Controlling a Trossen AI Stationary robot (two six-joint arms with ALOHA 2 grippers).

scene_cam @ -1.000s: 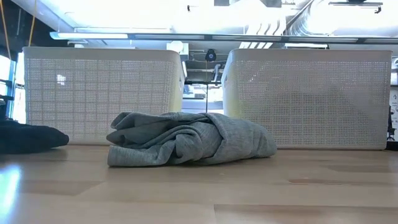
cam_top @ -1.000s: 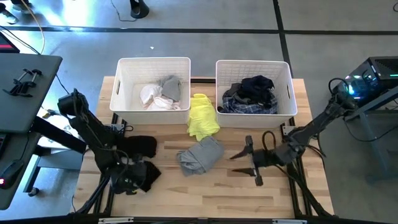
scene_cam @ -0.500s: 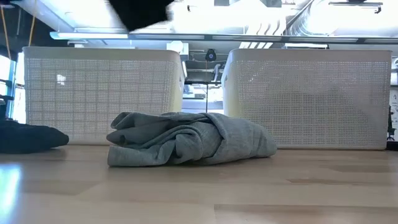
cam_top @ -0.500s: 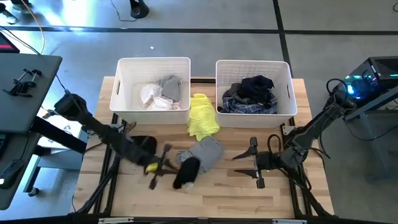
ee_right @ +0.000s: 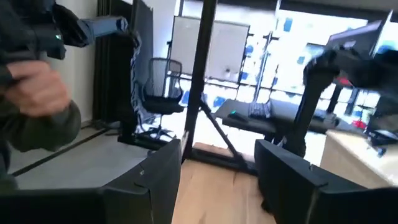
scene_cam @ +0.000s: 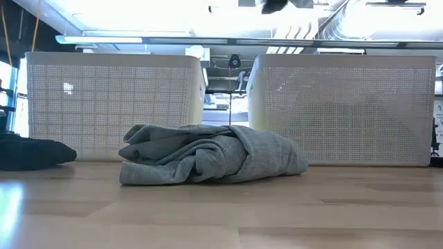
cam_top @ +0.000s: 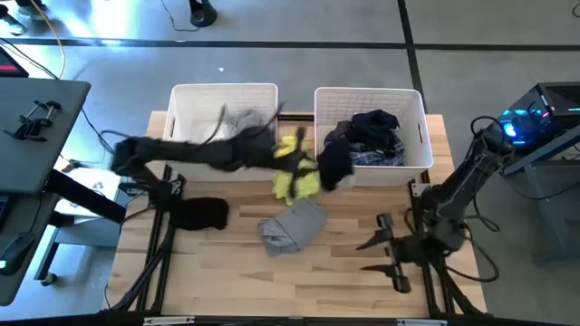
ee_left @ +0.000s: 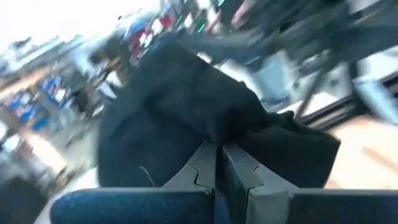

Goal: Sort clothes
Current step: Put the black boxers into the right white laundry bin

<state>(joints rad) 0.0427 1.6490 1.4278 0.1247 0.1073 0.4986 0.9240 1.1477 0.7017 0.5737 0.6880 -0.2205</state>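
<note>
Risk here is a sloppy drop. I'm carrying a black garment (cam_top: pixel 333 166) in my left gripper (cam_top: pixel 313 163), fingers pinched together on a fold of it in the left wrist view, and the cloth (ee_left: pixel 205 118) is bunching over the fingers (ee_left: pixel 205 171). In the high view the garment is hanging at the near left corner of the right bin (cam_top: pixel 419 136), just above the yellow garment (cam_top: pixel 294 172) that's lying on the desk (cam_top: pixel 344 272) between the bins. If I'm letting go here, I reckon it's landing on the rim or on the yellow one, not in with the dark pile (cam_top: pixel 367 131). The arm also looks blurred, so a swinging cloth could be snagging the bin wall or dragging the yellow piece along.

My right gripper (cam_top: pixel 385 252) is raised well above the desk's front right with its fingers apart, holding nothing. The grey garment (cam_top: pixel 292 226) is lying mid-desk, another black one (cam_top: pixel 201 213) is resting at the left, and the left bin (cam_top: pixel 181 136) is holding light stuff.
</note>
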